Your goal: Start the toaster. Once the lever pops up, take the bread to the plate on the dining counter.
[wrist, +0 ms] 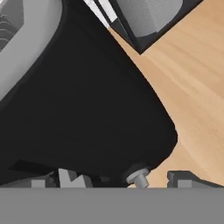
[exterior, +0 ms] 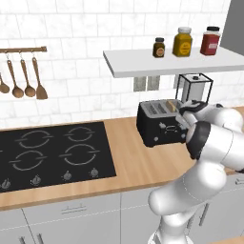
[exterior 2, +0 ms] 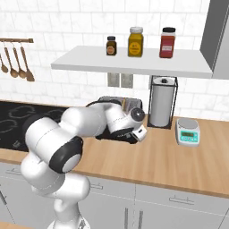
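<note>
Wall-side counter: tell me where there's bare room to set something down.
Bare wood lies between the hob and the toaster, and along the front edge right of the toaster, before the kitchen scale. It is crowded at the back: toaster, paper towel holder and scale stand close, with the open gripper at the toaster's side.

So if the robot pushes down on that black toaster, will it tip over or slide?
Probably not tip: the black boxy toaster looks wide, low and flat-bottomed on the wooden counter. It might slide a little, since the wood looks smooth. The thin golden-brown bread slice standing in its slot looks light and may wobble.
</note>
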Robot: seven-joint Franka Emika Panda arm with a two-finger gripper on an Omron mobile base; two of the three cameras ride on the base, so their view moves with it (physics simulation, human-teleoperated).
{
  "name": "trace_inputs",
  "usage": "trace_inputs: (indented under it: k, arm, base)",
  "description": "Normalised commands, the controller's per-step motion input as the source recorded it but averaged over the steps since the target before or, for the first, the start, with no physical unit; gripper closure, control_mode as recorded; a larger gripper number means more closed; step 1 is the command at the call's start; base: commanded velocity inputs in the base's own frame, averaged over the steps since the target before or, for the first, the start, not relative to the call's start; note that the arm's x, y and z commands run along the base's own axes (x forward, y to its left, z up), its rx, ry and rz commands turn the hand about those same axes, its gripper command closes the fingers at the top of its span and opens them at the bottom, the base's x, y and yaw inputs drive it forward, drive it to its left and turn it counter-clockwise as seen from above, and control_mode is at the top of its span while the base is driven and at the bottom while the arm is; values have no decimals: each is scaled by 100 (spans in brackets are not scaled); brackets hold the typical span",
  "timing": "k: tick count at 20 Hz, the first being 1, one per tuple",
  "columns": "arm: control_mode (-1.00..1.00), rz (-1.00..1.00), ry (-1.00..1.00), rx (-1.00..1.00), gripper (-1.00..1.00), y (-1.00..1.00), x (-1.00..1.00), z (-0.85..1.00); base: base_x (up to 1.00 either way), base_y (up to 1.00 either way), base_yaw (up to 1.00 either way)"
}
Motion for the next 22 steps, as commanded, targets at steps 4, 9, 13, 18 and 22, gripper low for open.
trace_inputs:
  k: [4,9,13,18,22]
  arm:
    - [-100,0,0,4,-100,-20,-3,-46]
    - [-100,0,2,6,-100,-24,-28,-72]
    - [-100,0,4,4,-100,-40,-64,-93]
    - [-100,0,7,8,-100,-45,-70,-97]
    - [-100,0,-2,13,-100,-47,-88,-26]
  base:
    - [0,0,0]
    - [0,0,0]
    - [0,0,0]
    - [0,0,0]
    - [0,0,0]
